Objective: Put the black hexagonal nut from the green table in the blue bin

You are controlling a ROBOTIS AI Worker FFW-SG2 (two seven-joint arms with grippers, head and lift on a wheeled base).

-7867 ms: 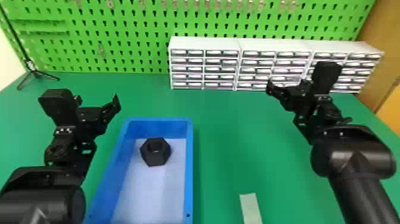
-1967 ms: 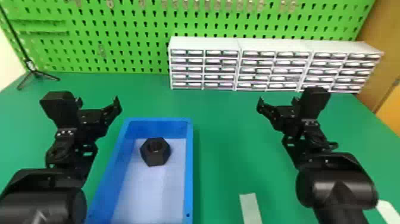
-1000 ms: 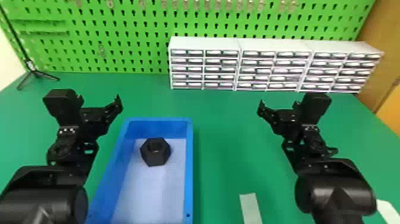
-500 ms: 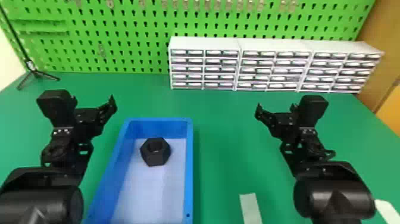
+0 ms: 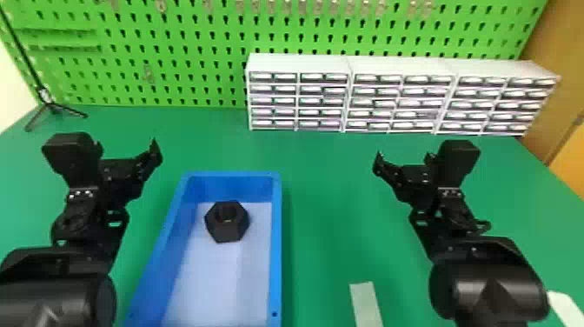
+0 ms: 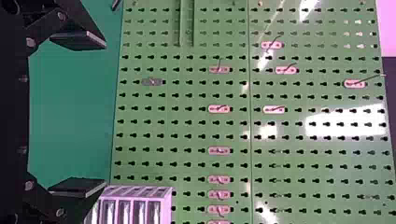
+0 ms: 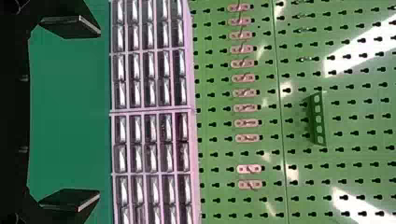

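The black nut (image 5: 227, 231) lies inside the blue bin (image 5: 276, 243), near its far end, where the task wants it; the left gripper (image 6: 105, 114) and the right gripper (image 7: 99, 112) are spread and empty over the green table (image 5: 330, 208), probably because nothing needs carrying.

We've got head view up high, facing forward and down over green table (image 5: 326, 195); wrist views stare at pegboard (image 5: 195, 56) from way closer, all three catching drawer units (image 5: 391, 65).
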